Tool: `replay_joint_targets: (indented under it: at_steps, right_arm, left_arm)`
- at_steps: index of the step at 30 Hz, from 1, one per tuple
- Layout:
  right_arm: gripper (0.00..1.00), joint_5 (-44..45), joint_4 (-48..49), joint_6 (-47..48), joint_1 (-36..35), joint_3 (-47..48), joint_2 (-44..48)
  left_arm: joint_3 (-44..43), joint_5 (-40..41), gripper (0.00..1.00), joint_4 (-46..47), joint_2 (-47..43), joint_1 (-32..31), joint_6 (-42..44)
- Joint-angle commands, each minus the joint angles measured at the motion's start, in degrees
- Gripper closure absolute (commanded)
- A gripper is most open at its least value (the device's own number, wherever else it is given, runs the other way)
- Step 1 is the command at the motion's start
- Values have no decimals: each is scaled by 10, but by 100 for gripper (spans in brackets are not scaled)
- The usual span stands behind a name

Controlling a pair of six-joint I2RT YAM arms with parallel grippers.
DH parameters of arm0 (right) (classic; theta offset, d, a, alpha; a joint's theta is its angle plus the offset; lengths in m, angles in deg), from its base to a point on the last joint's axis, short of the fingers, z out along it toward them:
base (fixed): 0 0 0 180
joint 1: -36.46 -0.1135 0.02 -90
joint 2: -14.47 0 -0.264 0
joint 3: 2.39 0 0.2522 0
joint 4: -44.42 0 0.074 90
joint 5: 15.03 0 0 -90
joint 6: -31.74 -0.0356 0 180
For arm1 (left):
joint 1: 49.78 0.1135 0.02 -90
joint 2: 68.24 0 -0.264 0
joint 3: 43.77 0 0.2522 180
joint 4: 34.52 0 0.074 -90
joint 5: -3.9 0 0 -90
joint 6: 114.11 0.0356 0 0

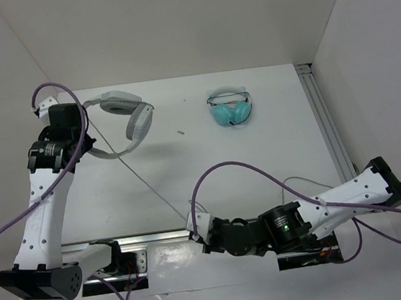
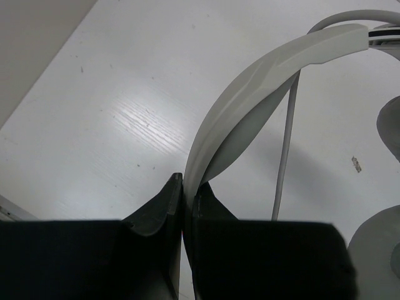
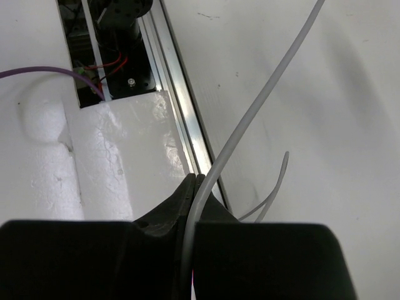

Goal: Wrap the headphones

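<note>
The light-grey headphones (image 1: 128, 115) hang above the far left of the table, held by their wide headband (image 2: 250, 94). My left gripper (image 2: 187, 187) is shut on the middle of that headband; in the top view the left gripper (image 1: 89, 142) sits just left of the earcups (image 1: 139, 122). The thin grey cable (image 1: 154, 188) runs taut and diagonally from the headphones down to my right gripper (image 1: 195, 226) near the front rail. The right gripper (image 3: 199, 184) is shut on the cable (image 3: 262, 100), and a loose cable end (image 3: 275, 187) curls beside it.
Small teal headphones (image 1: 230, 108) lie at the back centre of the table. An aluminium rail (image 3: 181, 112) runs along the front edge by the arm bases, another rail (image 1: 328, 121) along the right side. White walls enclose the table on three sides. Purple arm cables (image 1: 239, 167) loop over the table.
</note>
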Motion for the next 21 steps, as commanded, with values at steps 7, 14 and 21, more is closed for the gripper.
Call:
replay_joint_targets:
  at_steps: [7,14,21]
  right_arm:
    - [100,18,-10,-23,-9,-21,34]
    - [100,83,-21,-16,-9,-21,34]
    - [100,0,1,2,-22,32,34]
  left_arm:
    - [-27,-75,100,86,0,44,-27]
    - [24,-105,100,123,-15,44,-17]
    - [56,-33,100,134,-32,7,-3]
